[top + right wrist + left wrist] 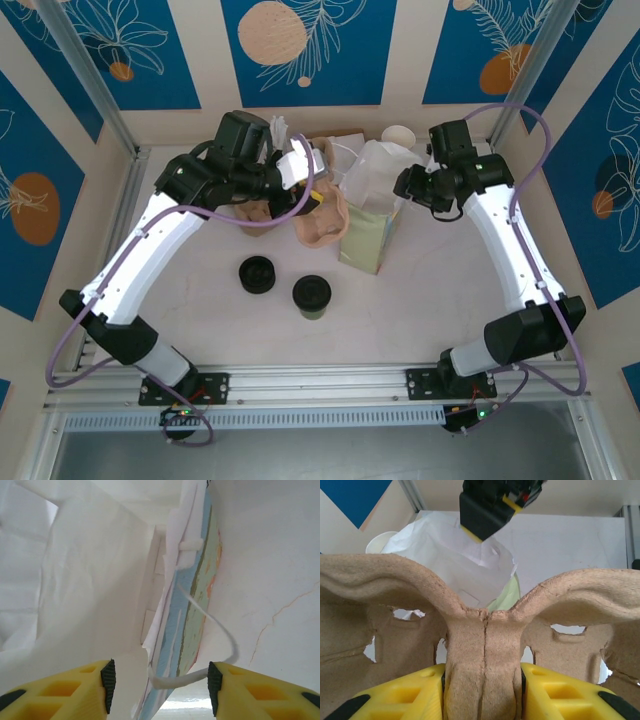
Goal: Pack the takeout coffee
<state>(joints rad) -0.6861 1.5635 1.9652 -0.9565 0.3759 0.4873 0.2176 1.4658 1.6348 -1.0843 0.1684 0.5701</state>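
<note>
While the left arm reached from its base up and across the pale table (420, 300) toward the far middle, the left gripper (316, 197) hung over a brown moulded-pulp cup carrier (322, 228). The right arm rose along the right side and bent inward, and the right gripper (412, 190) met the top of a tall white and pale-green paper bag (370, 240) standing just beside the carrier.

From the left wrist, the yellow fingers (560, 695) were clamped on the carrier's central ridge, with its cup wells spreading to either side and the bag behind them. The overhead view also showed that grip.

From the right wrist, the jaws stood apart, and between them lay the bag's upper edge and its thin white paper handle (227, 640), which touched one finger without being pinched. That camera looked down into the bag along white paper walls; what lay at the bottom could not be made out.

Seen from above, the takeout coffee (312, 294), a small olive-green paper cup with a round black lid, stood upright on the table in front of the carrier, outside the bag. A loose round black plastic lid (258, 273) lay just to its left. Stacked white paper cups (398, 134) sat behind the bag.
</note>
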